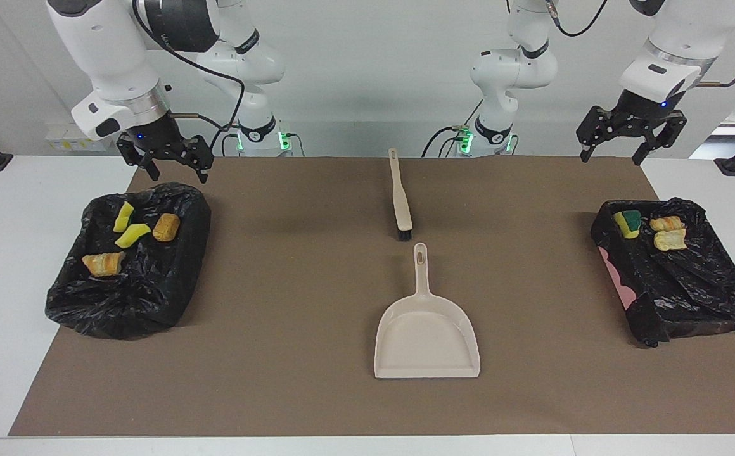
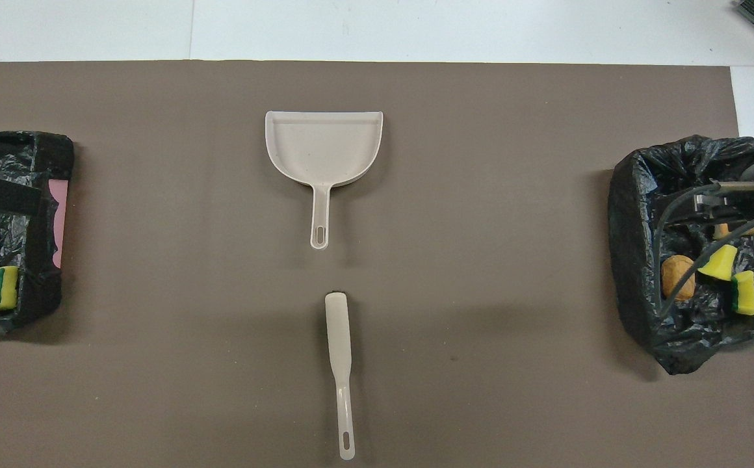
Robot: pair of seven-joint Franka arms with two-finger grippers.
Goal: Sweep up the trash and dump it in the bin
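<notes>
The trash lies in two black-bagged bins. The bin (image 1: 152, 285) at the right arm's end holds several scraps: yellow sponge bits (image 1: 132, 234) and bread-like chunks (image 1: 166, 227). The bin (image 1: 690, 285) at the left arm's end holds a green-backed sponge bit (image 1: 627, 223) and two bread chunks (image 1: 670, 239). My right gripper (image 1: 177, 177) hangs open and empty over its bin. My left gripper (image 1: 613, 158) is open and empty, raised near its bin.
A beige dustpan (image 1: 426, 329) lies mid-mat with its handle pointing toward the robots. The beige brush (image 1: 400, 196) lies in line with it, nearer to the robots, bristles toward the pan. The brown mat (image 1: 279, 316) covers most of the white table.
</notes>
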